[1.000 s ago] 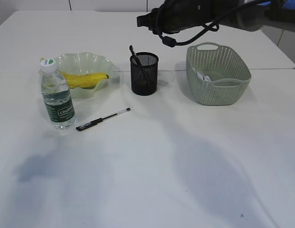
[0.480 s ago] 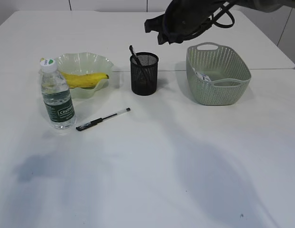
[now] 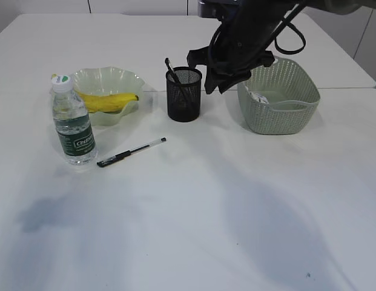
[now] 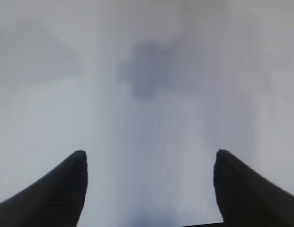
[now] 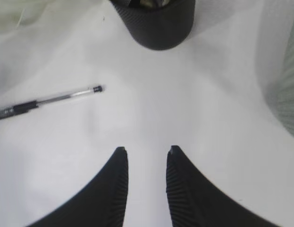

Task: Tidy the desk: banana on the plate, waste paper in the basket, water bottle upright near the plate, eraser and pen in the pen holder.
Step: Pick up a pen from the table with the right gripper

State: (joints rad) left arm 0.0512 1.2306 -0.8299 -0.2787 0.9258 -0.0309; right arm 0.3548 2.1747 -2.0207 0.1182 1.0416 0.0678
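Under your right fingers (image 5: 184, 189) lies a smooth, matt white tabletop (image 5: 151, 118); their inner faces are black and finely ribbed, and the left fingers (image 4: 61, 189) look equally dark and matt. Ahead of the right fingers you have the pen holder (image 5: 158, 21), black wire mesh with a dull sheen. To their left lies a pen (image 5: 47, 101) with a clear glossy plastic barrel and a black grip. To their right stands the basket (image 3: 278, 97), matt sage-green plastic moulded in a woven pattern. Farther left, the plate (image 3: 109, 91) is translucent glossy glass, and the water bottle (image 3: 72, 121) is clear shiny plastic.
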